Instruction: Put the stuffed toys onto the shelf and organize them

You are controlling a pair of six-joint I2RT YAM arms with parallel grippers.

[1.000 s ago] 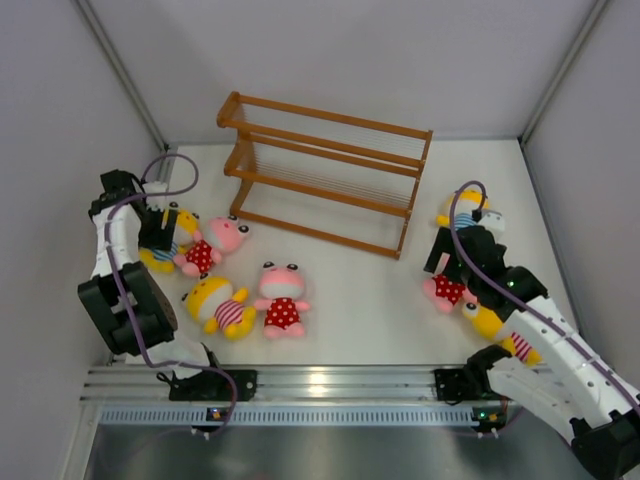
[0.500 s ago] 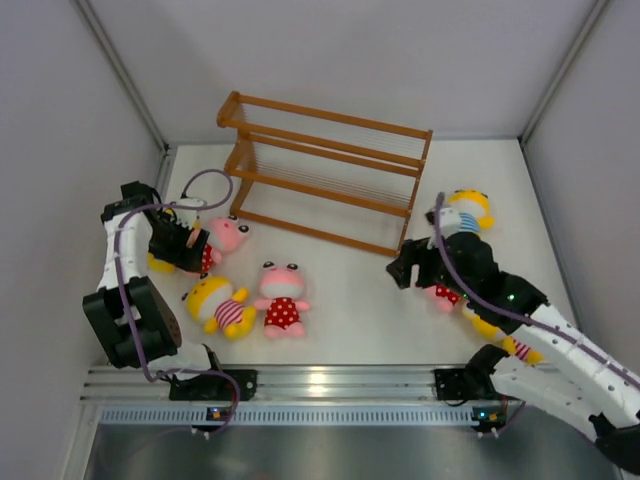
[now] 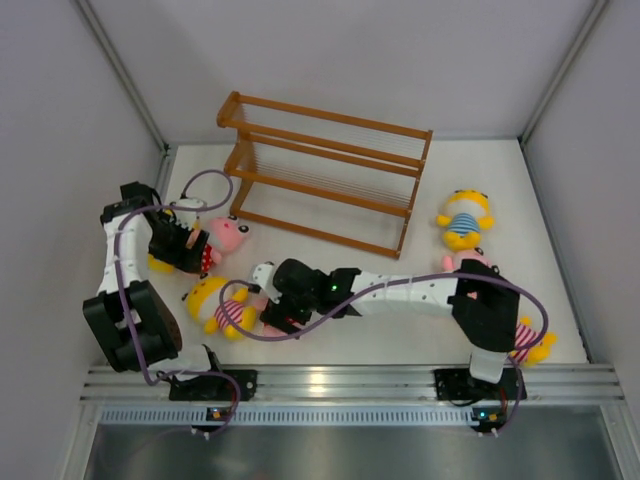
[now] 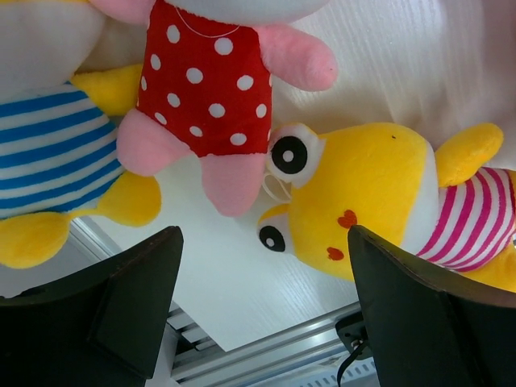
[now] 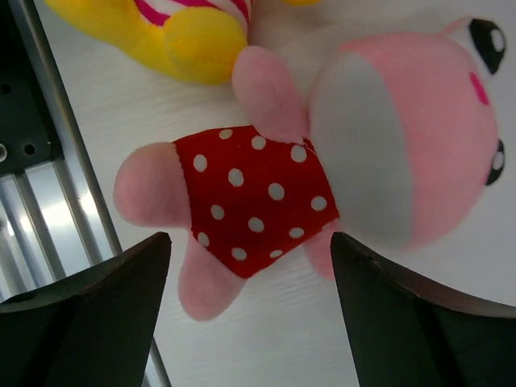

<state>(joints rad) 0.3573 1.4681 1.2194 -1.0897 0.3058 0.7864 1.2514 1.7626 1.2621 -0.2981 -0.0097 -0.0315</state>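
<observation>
**Right hand swung across to the central toy**

The right hand [image 5: 250, 242] is shown with fingers spread and nothing grasped, astride a pink stuffed toy [image 5: 258, 197] on the table [image 3: 380, 340], having been brought over from the right side. The left hand [image 4: 264, 234] is likewise released, above a second pink toy [image 4: 201, 81]. The shelf [image 3: 330, 116] is seen bare; both pickups are judged imminent.

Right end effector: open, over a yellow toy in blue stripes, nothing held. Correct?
Wrong toy. The right end effector is open, nothing held, but it is over a pink toy in a red white-dotted outfit, as the right wrist view shows.
</observation>
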